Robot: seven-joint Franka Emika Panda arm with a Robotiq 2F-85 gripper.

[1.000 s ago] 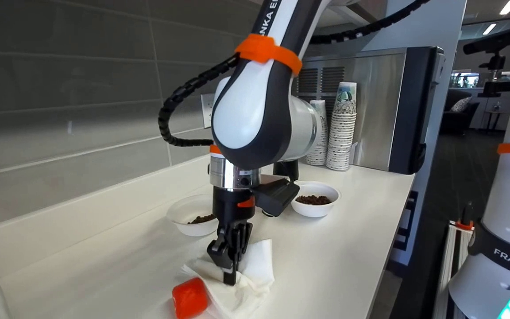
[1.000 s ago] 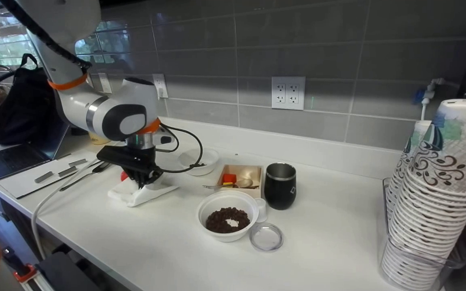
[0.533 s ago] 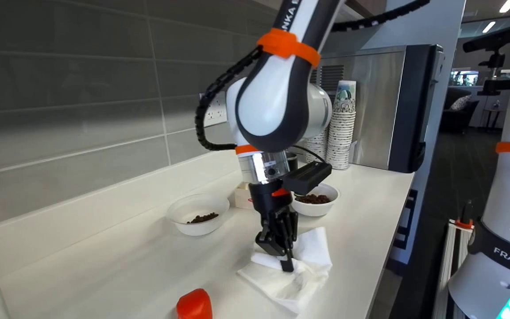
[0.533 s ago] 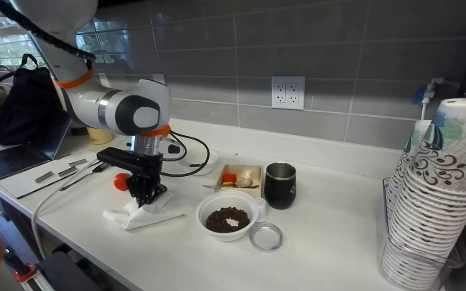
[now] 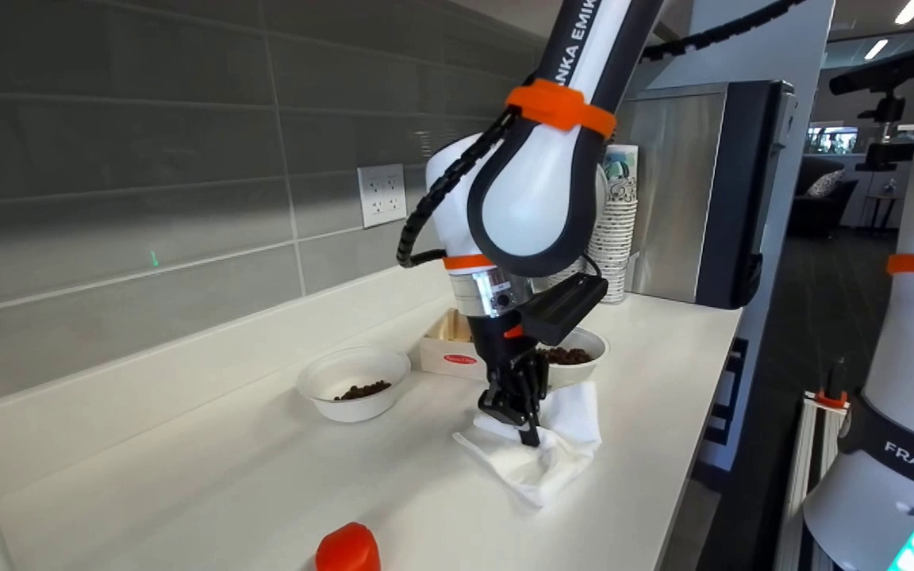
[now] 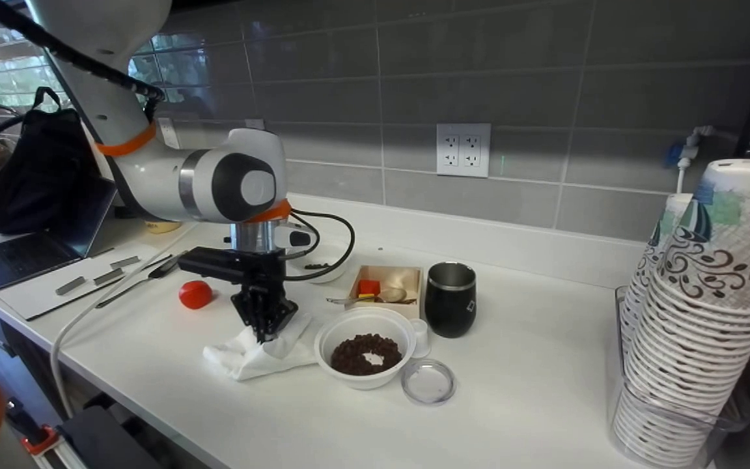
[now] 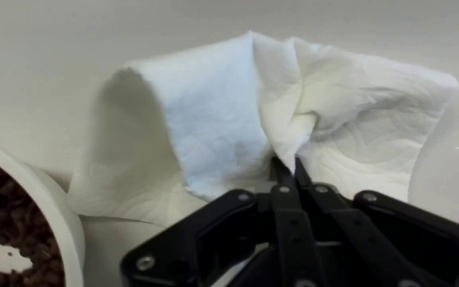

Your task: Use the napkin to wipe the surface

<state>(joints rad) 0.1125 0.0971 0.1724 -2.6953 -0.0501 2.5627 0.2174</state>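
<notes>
The white crumpled napkin [image 7: 217, 115] lies on the off-white countertop surface [image 5: 251, 484]. It shows in both exterior views [image 5: 572, 412] [image 6: 248, 365]. My gripper [image 7: 291, 169] points down and is shut on a pinched fold in the napkin's middle. The gripper shows in both exterior views [image 5: 532, 436] [image 6: 264, 335], with its fingertips low at the napkin. The napkin spreads out around the fingertips, one edge curled up. Its left edge reaches right beside the white bowl [image 7: 72, 235] of brown pieces; I cannot tell whether they touch.
That bowl also shows in an exterior view [image 6: 362, 383]. A second white bowl [image 5: 354, 410] stands nearer the wall. A small box [image 5: 451, 358], a black tumbler [image 6: 451, 306] and a clear lid [image 6: 428, 382] are close by. A red object [image 6: 195, 294] and a white cable [image 6: 62, 332] lie farther left.
My gripper has dragged the napkin along the counter, away from the red object and toward the bowl of brown pieces. The red object now lies apart from the napkin.
</notes>
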